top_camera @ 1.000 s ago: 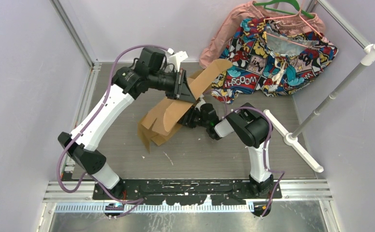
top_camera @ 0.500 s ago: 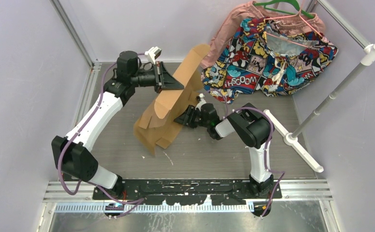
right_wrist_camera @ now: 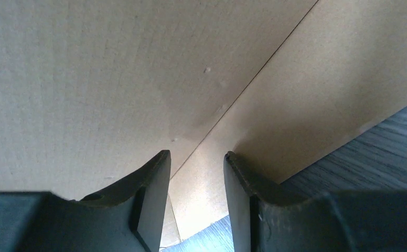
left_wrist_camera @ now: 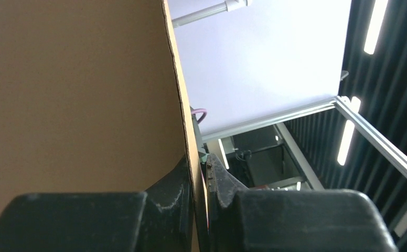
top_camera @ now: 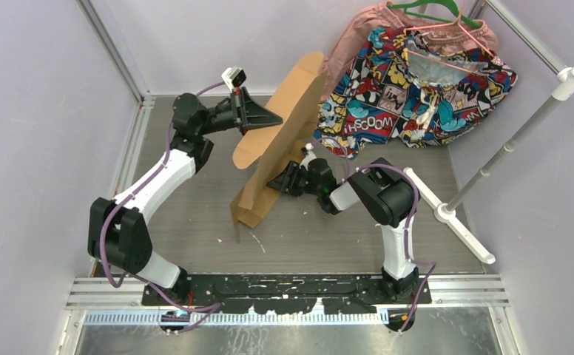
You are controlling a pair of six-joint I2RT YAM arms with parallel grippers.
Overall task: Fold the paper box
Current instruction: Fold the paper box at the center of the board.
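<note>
Jaws of the left gripper point(left_wrist_camera: 197, 173): pressed together on an upper edge of the paper box point(top_camera: 284, 137), the board's thin edge running up between the fingertips. Jaws of the right gripper point(right_wrist_camera: 196, 160): partly spread, holding nothing, tips close to the sheet's broad face on the side opposite the left grip; contact cannot be told. Paper box: unfolded brown sheet, now standing steeply, top flap above the left jaws, lower corner down on the table point(top_camera: 195, 222) below and nearer than both. Change: a second ago the sheet leaned low across the table; the left arm has drawn back and lifted, tipping it nearly upright, while the right gripper has hardly moved. Meaning, as a judgement: repositioning only; the sheet already shows creases, but folding is still ahead. Beyond the right jaws: comic-print cloth point(top_camera: 417, 81), untouched.
</note>
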